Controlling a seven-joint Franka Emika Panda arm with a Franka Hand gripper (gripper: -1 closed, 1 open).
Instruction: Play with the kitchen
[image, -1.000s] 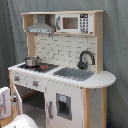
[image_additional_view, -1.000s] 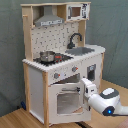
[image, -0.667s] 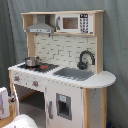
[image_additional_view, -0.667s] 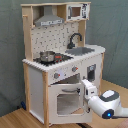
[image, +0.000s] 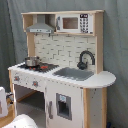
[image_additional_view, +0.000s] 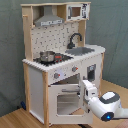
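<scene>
White panels and pale wood make up the kitchen (image: 60, 70), which fills the middle of both exterior views and stands on a wooden floor before a grey-green curtain (image_additional_view: 10, 50).

Taken from the second exterior view's left, a steel pot (image_additional_view: 47, 55) is seen on the stove (image_additional_view: 52, 59), beneath the grey hood (image_additional_view: 48, 21). Whether anything lies inside the pot cannot be told. Below the stove, two knobs (image_additional_view: 56, 76) are set in the front panel, and under them the oven door (image_additional_view: 67, 100) with its window appears to be swung partly outward, though how far is hard to judge. Further right, the grey sink (image_additional_view: 80, 51) is seen with the black faucet (image_additional_view: 75, 39) arched over it; nothing is visible in the basin. A microwave (image_additional_view: 75, 11) is built into the top shelf. At the lower right, the arm's gripper (image_additional_view: 86, 86) is held up against the edge of the oven door, just under the counter. Whether its fingers are closed on the door or released cannot be told.

In the first exterior view, only a white part of the arm (image: 22, 121) is caught at the bottom edge.

As a judgement, the play is at an early to middle stage: the oven door seems to be the part being worked, while the pot, knobs, faucet and the narrow cupboard door (image: 62, 106) show no sign of being handled and are left to be tried.
</scene>
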